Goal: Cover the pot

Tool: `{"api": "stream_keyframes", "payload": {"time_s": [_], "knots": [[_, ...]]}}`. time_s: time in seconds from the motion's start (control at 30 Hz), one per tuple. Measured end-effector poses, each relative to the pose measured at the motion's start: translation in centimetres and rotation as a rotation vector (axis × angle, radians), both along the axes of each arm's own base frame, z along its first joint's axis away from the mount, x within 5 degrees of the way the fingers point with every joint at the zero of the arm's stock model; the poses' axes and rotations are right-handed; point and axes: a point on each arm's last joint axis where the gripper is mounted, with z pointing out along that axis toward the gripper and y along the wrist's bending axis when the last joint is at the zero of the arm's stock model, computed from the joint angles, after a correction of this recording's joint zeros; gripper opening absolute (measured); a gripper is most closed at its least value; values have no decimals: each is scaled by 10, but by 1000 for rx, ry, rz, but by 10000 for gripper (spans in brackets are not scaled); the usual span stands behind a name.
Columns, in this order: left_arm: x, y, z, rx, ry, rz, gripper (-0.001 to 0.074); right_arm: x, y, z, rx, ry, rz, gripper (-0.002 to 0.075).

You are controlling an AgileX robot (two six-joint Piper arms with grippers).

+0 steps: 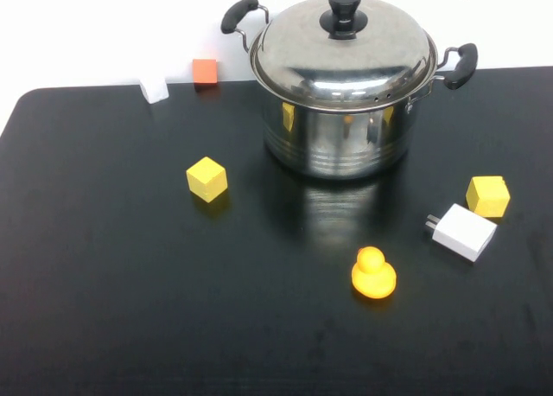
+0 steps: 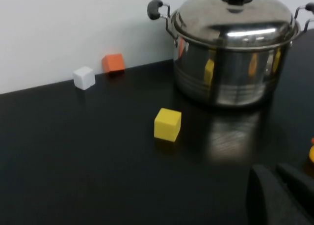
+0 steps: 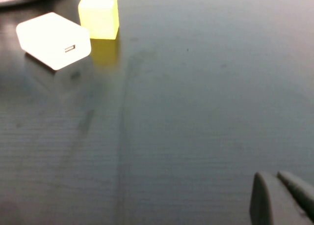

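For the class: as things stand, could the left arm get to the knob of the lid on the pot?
Probably yes. The knob tops the lid uncovered, and nothing lies between it and the shut left end effector.

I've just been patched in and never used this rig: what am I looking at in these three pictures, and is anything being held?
Two robot arms work at a black table. One picture looks down from a raised camera; the other two come from cameras on each wrist. The pot stands at the back with its lid already on. Around it lie two yellow cubes, a white charger, a yellow duck, an orange cube and a white cube. The left pincer and the right pincer, each seen only from its own wrist, are shut and hold nothing.
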Motion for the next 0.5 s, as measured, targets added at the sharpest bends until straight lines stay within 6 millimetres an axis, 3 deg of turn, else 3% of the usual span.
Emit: {"api": "stream_keyframes", "payload": {"time_s": [0.33, 0.5], "knots": [[2, 0, -33, 9, 79, 28, -1, 0, 0, 0, 0, 0, 0, -2], [-6, 10, -58, -47, 100, 153, -1, 0, 0, 0, 0, 0, 0, -2]]}}
